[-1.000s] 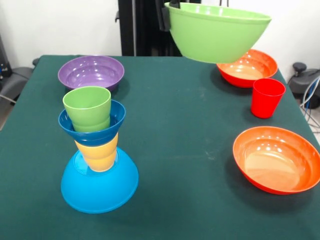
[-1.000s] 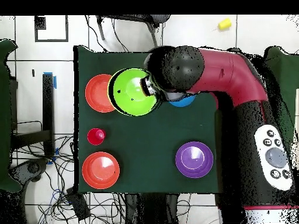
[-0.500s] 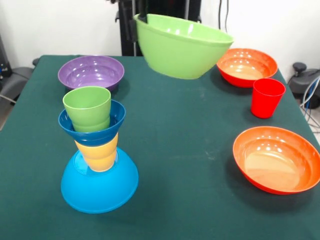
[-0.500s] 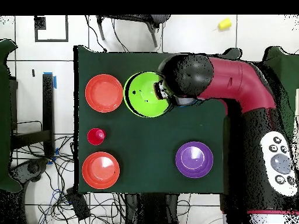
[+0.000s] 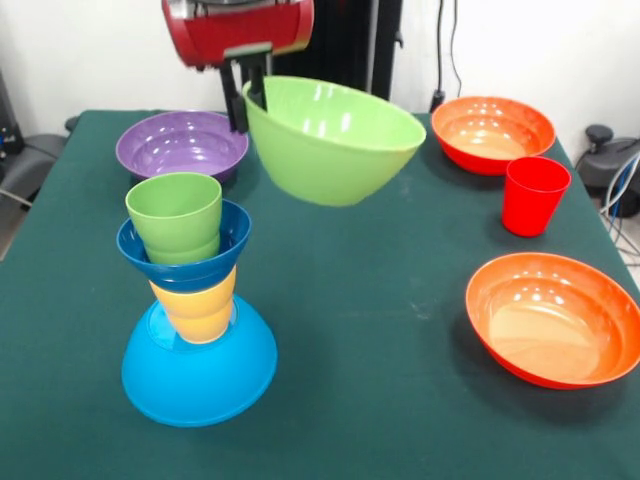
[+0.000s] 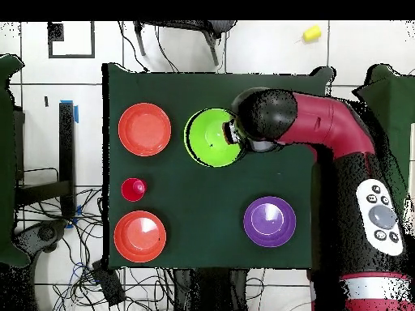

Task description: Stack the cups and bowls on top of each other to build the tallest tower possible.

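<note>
**Green bowl hanging beside tower top**

Nearest, the tower is standing on the table, green cup topmost. Farther back, the gripper jaws are pinching the green bowl rim, holding it airborne, tilted, just right of and above the cup.

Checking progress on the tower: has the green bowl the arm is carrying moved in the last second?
Yes. In the front view the green bowl has left the far orange bowl and come across and lower, now beside the purple bowl, nearer the tower.
</note>
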`<action>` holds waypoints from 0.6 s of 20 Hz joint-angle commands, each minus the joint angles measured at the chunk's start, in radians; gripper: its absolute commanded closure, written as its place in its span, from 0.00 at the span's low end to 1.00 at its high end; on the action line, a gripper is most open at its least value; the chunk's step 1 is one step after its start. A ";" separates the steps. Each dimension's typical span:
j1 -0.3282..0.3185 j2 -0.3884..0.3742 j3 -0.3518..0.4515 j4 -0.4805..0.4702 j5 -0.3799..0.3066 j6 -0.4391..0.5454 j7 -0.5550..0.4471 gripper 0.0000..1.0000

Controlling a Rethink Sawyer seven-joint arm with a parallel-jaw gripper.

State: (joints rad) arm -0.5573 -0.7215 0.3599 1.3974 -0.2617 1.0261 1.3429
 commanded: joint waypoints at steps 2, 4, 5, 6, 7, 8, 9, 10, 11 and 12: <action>0.034 0.097 -0.043 0.060 -0.037 -0.147 0.167 1.00; 0.037 0.101 -0.047 0.055 -0.033 -0.152 0.161 1.00; 0.039 0.100 -0.051 0.051 -0.032 -0.143 0.155 1.00; 0.042 0.099 -0.056 0.049 -0.033 -0.135 0.152 1.00; 0.054 0.104 -0.070 0.030 -0.043 -0.090 0.137 1.00; 0.052 0.097 -0.074 0.039 -0.043 -0.086 0.130 1.00; 0.051 0.097 -0.077 0.039 -0.039 -0.080 0.124 1.00; 0.059 0.099 -0.088 0.030 -0.035 -0.067 0.120 0.00; 0.059 0.101 -0.087 0.027 -0.033 -0.063 0.118 0.00; 0.059 0.102 -0.087 0.025 -0.031 -0.060 0.116 0.00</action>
State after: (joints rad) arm -0.5415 -0.6443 0.3049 1.3974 -0.2631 0.9333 1.3429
